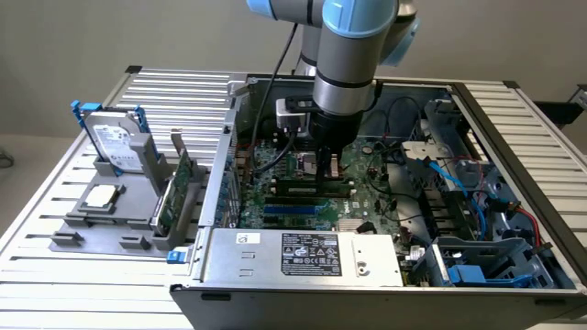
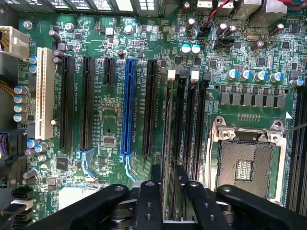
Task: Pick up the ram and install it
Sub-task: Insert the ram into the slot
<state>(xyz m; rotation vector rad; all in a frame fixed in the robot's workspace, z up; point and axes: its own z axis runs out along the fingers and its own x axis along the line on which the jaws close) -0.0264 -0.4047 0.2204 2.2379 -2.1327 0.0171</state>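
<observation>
Arm (image 1: 344, 69) is down inside the open computer case (image 1: 513, 137), and the jaws are opening around the ram (image 2: 169, 120), 1 finger on each side of the stick. The ram stands edge-on along a memory slot on the motherboard (image 2: 110, 120), beside the empty processor socket (image 2: 244, 163). Here's the danger as I read it: if the stick is slightly skewed, or its notch is off the slot's key, pushing down could jam it or leave 1 end proud. The white latch (image 2: 171, 74) at the slot's end could block seating if it's closed.
</observation>
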